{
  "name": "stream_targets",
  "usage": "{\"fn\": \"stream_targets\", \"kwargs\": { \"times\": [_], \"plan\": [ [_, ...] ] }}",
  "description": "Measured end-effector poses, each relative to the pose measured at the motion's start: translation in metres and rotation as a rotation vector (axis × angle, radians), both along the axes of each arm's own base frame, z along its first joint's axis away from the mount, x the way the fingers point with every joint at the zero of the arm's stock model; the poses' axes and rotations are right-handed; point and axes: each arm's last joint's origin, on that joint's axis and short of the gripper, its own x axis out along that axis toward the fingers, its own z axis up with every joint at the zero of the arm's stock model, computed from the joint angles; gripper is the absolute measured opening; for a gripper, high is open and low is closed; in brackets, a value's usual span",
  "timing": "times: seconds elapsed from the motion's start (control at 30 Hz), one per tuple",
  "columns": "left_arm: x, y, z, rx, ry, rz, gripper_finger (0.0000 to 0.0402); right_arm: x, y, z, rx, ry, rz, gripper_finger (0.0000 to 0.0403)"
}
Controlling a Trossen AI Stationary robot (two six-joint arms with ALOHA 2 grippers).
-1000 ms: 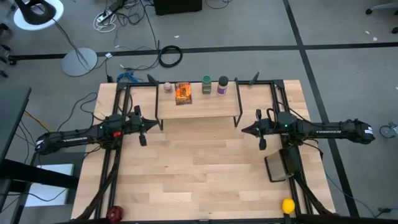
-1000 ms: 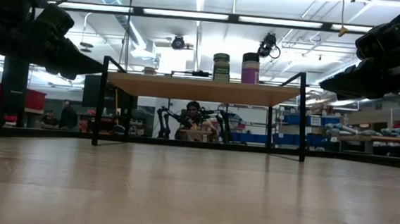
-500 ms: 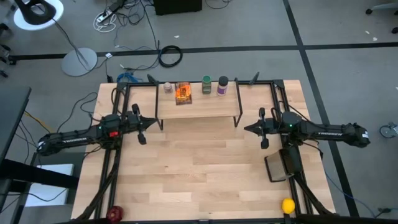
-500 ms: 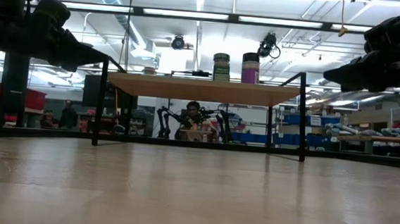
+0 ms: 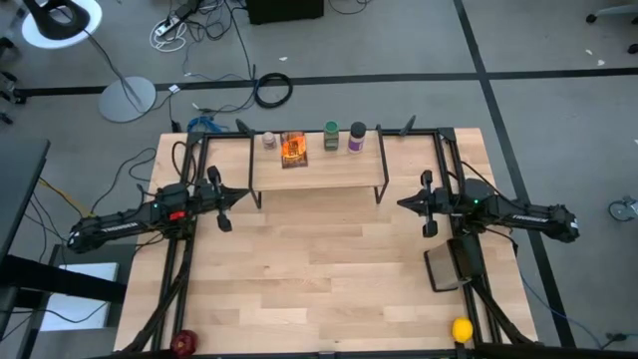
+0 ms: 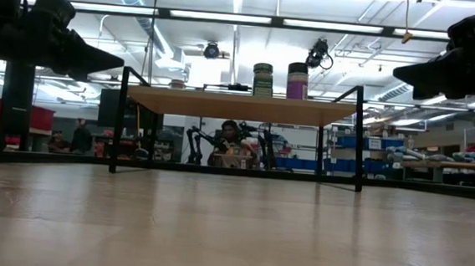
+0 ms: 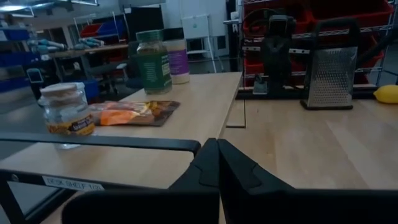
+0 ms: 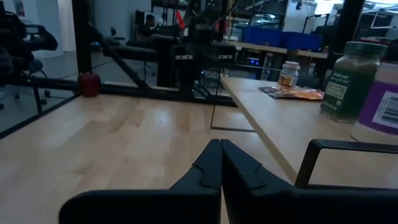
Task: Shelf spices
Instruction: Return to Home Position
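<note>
The shelf (image 5: 317,170) stands at the table's far middle on thin black legs. On its top board rest the spices. A tiny pale-capped jar (image 5: 269,140), a green-lidded jar (image 5: 331,136) and a purple-labelled jar (image 5: 357,137) stand upright on their bases. An orange-brown packet (image 5: 293,149) lies flat. My left gripper (image 5: 242,196) hovers shut beside the shelf's left end, pointing level at it. My right gripper (image 5: 402,204) hovers shut beside the shelf's right end. Both are at about board height, and neither holds anything.
A metal grater (image 5: 449,267) stands on the table's right side under my right arm. A yellow ball (image 5: 462,329) sits at the near right corner and a red ball (image 5: 184,344) at the near left. The wide tabletop (image 5: 319,269) lies bare in front of the shelf.
Both grippers have tipped up from a slight downward slant to level and risen a little. My right gripper has drawn back only slightly from the shelf. Both stay shut, and the spices have not moved.
</note>
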Motion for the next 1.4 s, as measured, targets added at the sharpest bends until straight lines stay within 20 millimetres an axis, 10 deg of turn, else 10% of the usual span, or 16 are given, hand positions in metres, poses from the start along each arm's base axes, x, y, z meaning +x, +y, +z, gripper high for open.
{"fn": "stream_targets", "kwargs": {
  "times": [1.4],
  "plan": [
    [-0.001, 0.000, 0.012, 0.014, -0.125, 0.003, 0.0007, 0.000, 0.000, 0.002, 0.000, -0.018, 0.001, 0.0005]
  ]
}}
